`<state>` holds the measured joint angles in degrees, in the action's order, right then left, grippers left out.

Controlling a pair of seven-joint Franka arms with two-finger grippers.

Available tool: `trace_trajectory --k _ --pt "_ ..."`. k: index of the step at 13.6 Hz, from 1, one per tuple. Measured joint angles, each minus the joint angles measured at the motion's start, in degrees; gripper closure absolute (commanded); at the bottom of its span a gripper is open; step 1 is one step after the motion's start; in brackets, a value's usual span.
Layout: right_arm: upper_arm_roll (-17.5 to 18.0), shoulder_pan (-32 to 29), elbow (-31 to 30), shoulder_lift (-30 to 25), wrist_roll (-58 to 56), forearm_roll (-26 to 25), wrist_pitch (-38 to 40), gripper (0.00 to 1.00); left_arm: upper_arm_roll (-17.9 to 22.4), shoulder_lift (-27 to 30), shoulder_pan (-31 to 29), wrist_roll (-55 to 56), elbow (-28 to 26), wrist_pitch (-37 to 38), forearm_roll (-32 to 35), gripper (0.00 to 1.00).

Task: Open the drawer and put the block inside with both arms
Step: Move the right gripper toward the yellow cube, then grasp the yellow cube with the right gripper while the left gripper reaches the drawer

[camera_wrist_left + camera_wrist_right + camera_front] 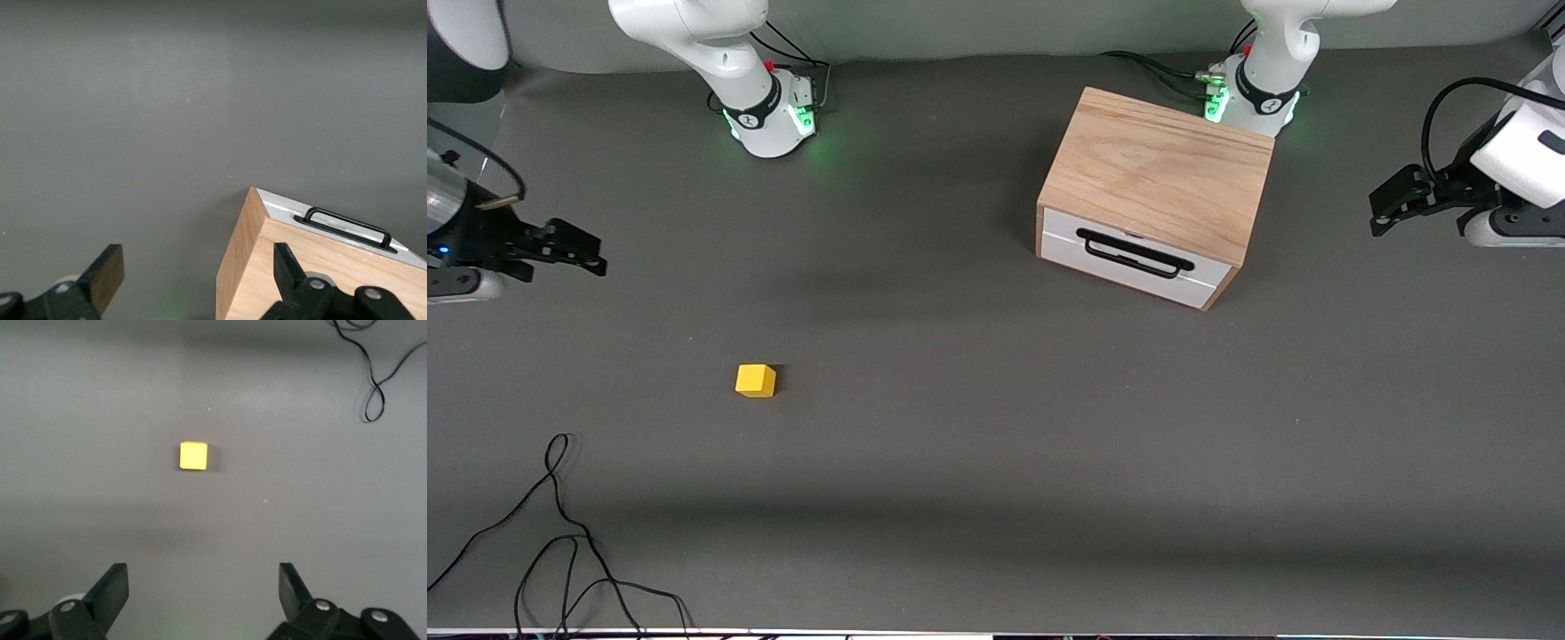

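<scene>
The drawer (1129, 259) is shut in the light-wood cabinet (1160, 169); its white front carries a black bar handle (1134, 252). The yellow block (756, 380) lies on the grey table, nearer to the front camera than the cabinet and toward the right arm's end. My left gripper (1380, 209) is open and empty, up over the table at the left arm's end, beside the cabinet. Its wrist view (198, 267) shows the cabinet (320, 267) and handle (347, 223). My right gripper (591, 252) is open and empty over the right arm's end; its wrist view (202, 583) shows the block (193, 456).
A loose black cable (560, 524) lies on the table near its front edge at the right arm's end; it also shows in the right wrist view (380, 380). The two arm bases (769, 116) (1254, 93) stand along the table's back edge.
</scene>
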<state>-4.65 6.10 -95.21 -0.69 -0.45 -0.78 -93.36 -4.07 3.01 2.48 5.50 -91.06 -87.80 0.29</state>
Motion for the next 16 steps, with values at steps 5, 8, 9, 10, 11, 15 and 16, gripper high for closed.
trace_trajectory --k 5,8,9,10,11,15,16 --pt "0.12 3.60 2.48 2.32 6.57 0.00 -0.85 0.00 0.00 0.00 0.00 0.00 0.00 0.00 0.00 0.00" --pt "0.13 4.23 3.05 3.30 6.88 0.00 -1.32 0.00 0.00 0.00 0.00 0.01 0.00 0.00 0.00 0.00" --pt "0.14 4.29 2.99 3.80 6.90 0.00 -2.02 0.00 0.00 0.00 0.00 0.01 0.00 0.00 0.00 0.00" --pt "0.14 4.31 2.85 4.56 6.93 0.01 -2.84 0.00 0.00 0.00 0.00 0.01 -0.01 0.00 0.00 0.00" --pt "0.14 4.33 2.53 5.49 6.96 0.09 -4.06 0.00 0.00 0.00 0.00 0.01 -0.01 0.00 0.00 0.00" --pt "0.14 4.42 -1.32 10.26 7.09 1.56 -11.37 0.00 0.00 0.01 0.00 0.01 -0.02 0.00 0.00 0.00" --pt "0.15 4.42 -2.57 11.80 7.09 2.06 -14.04 0.00 0.00 0.01 0.00 0.01 -0.03 0.00 0.00 0.00"
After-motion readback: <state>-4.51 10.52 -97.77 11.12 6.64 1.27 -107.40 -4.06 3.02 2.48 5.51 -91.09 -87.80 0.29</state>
